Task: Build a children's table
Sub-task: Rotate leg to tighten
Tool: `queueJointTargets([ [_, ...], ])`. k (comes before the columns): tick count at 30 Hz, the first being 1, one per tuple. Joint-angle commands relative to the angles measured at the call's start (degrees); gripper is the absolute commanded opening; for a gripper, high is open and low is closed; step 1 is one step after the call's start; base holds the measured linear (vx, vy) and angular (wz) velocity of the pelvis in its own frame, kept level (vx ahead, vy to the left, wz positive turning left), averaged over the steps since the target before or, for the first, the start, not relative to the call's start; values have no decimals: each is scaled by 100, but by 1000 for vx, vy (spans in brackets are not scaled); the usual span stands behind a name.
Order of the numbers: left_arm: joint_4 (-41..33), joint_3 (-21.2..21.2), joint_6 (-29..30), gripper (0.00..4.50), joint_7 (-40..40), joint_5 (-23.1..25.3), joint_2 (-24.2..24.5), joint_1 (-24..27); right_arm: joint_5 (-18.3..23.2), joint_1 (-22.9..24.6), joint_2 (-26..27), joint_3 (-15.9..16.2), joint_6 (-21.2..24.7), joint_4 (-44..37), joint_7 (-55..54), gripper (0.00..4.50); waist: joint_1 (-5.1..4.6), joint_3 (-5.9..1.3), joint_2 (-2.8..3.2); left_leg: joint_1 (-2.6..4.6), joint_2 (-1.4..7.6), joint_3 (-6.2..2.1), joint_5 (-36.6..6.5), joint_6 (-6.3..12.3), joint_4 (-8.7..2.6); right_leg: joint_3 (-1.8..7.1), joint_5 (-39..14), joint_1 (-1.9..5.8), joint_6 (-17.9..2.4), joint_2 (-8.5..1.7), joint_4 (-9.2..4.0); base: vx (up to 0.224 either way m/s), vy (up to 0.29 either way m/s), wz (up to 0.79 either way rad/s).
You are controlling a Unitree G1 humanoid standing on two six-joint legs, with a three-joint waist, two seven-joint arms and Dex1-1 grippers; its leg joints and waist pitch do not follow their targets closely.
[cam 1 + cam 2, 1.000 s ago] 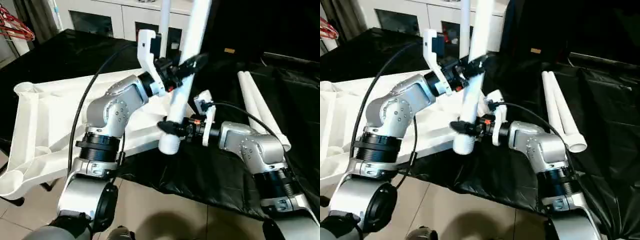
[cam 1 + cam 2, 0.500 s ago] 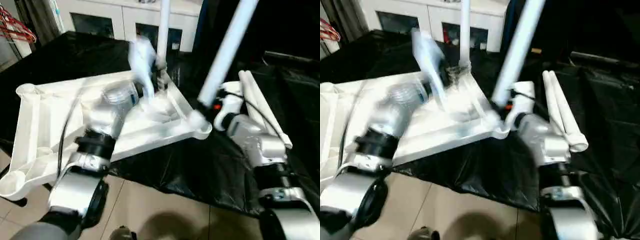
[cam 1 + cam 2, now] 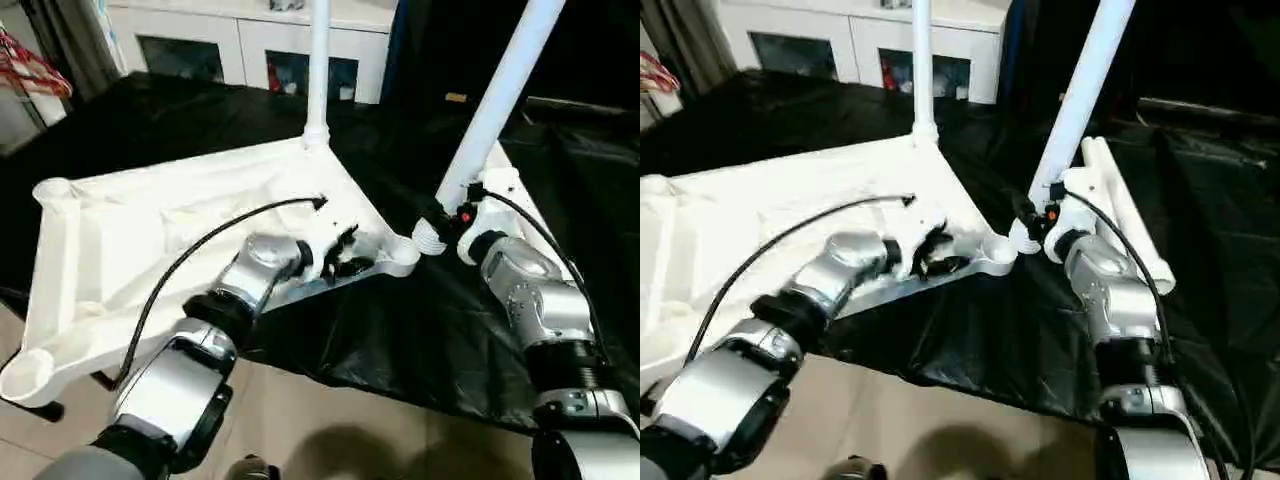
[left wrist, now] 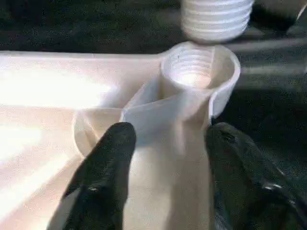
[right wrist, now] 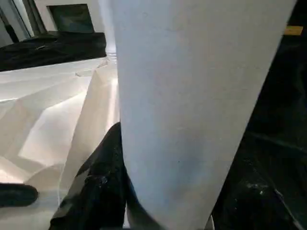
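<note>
Between the two grippers sat the open corner socket point(image 4: 199, 67) of the upturned table top point(image 3: 150, 240), which lay ribbed side up on a black cloth point(image 3: 400, 330); one leg point(image 3: 318, 70) already stood upright in the far corner beyond the left gripper point(image 3: 345, 255), so one of four appeared fitted. Left gripper's fingers point(image 4: 103, 177) were spread to either side of the rib running into the open socket, close against it, though whether they were pressing it or merely straddling it could not be told. Right gripper point(image 3: 432, 222) was closed around a second leg point(image 3: 495, 100) near its threaded end point(image 4: 216, 19), which hung just past the socket's rim, not yet entered and leaning away from the robot. Two more legs point(image 3: 515, 215) lay side by side on the cloth, behind the right gripper. Judged progress: early to middle, with the second leg needing alignment and seating, then two more. The near-left socket point(image 3: 25, 375) and far-left socket point(image 3: 52, 188) looked empty. Hard to make out: the right gripper's far finger, covered by the leg in its wrist view; the tops of both standing legs, cut off by the head views' upper edge; and how firmly the fitted leg was seated. A white cabinet point(image 3: 250, 40) stood beyond the cloth
</note>
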Motion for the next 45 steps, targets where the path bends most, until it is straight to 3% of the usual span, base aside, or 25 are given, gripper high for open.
queueJointTargets([
  [1,167,-70,-16,231,42,171,34,-115,-15,-12,-40,-78,-86,-183,-37,189,-30,-505,-15,112,136,-107,-1112,163,-316,224,-995,379,-1114,-353,-439,0,0,0],
  [6,362,-98,-224,194,-262,246,80,-67,-26,56,-26,-80,-106,-213,-42,189,-77,-493,-9,105,133,-114,-1179,185,-330,204,-1420,369,-1022,-349,-481,0,0,0],
  [17,363,-72,-195,87,-730,301,145,-2,-78,-57,-16,26,-86,-136,59,189,-120,-492,-80,96,155,-103,-1066,297,-331,210,-1335,355,-1123,-371,-453,0,0,0],
  [26,456,-35,-188,8,-608,440,243,51,-78,-86,-45,126,-51,-168,255,189,-142,-465,-94,95,148,-98,-1157,292,-340,212,-1738,340,-969,-375,-507,0,0,0],
  [31,205,-95,-171,0,-1048,457,425,300,438,-33,-36,201,265,-592,1050,189,-186,-471,-93,79,161,-107,-1136,364,-342,213,-1505,350,-1041,-365,-475,0,0,0],
  [32,122,-140,-228,0,-1200,465,474,374,529,-3,-58,246,345,-700,1230,189,-182,-467,-121,77,164,-114,-1123,398,-349,209,-1537,365,-1051,-381,-469,0,0,0],
  [33,-47,-229,-365,0,-1498,476,570,524,673,61,-111,350,490,-897,1564,189,-197,-464,-192,63,166,-106,-1103,434,-350,211,-1542,375,-1047,-379,-474,0,0,0],
  [34,-54,-233,-371,0,-1511,477,574,530,678,64,-114,355,496,-905,1578,189,-186,-454,-150,62,175,-111,-1085,458,-352,217,-1627,364,-1016,-393,-477,0,0,0],
  [35,-75,-244,-386,0,-1542,477,584,546,682,68,-120,369,506,-916,1604,189,-195,-458,-123,95,185,-100,-1119,418,-353,225,-1685,318,-1009,-379,-486,0,0,0],
  [36,-398,-399,-585,0,-1977,488,734,779,675,121,-198,588,604,-1001,1916,189,-194,-454,-195,106,188,-92,-1152,412,-355,223,-1744,310,-1008,-379,-504,0,0,0],
  [37,-398,-399,-585,0,-1977,488,734,779,675,121,-198,588,604,-1001,1916,189,-180,-438,-191,77,209,-115,-1163,374,-379,225,-1855,331,-989,-409,-478,0,0,0],
  [38,-550,-460,-664,0,-2181,474,800,879,611,120,-216,684,599,-957,1991,189,-181,-438,-189,131,218,-96,-1276,314,-380,232,-1994,270,-952,-397,-514,0,0,0],
  [40,-694,-495,-713,0,-2373,444,858,968,533,111,-228,771,603,-900,2073,189,-175,-423,-184,153,229,-112,-1539,152,-412,237,-2220,249,-903,-402,-530,0,0,0],
  [41,-746,-496,-714,0,-2440,424,877,998,504,107,-232,807,615,-878,2107,189,-178,-419,-213,162,231,-111,-1603,129,-419,238,-2291,242,-885,-406,-534,0,0,0],
  [43,-804,-488,-707,0,-2513,396,895,1030,474,104,-239,847,636,-858,2152,189,-163,-422,-194,175,229,-115,-1681,75,-419,245,-2437,227,-837,-429,-551,0,0,0],
  [45,-844,-447,-759,0,-2468,432,953,1059,349,141,-306,1025,696,-864,2252,189,-146,-415,-225,163,231,-124,-1710,43,-435,243,-2509,236,-757,-431,-552,0,0,0],
])
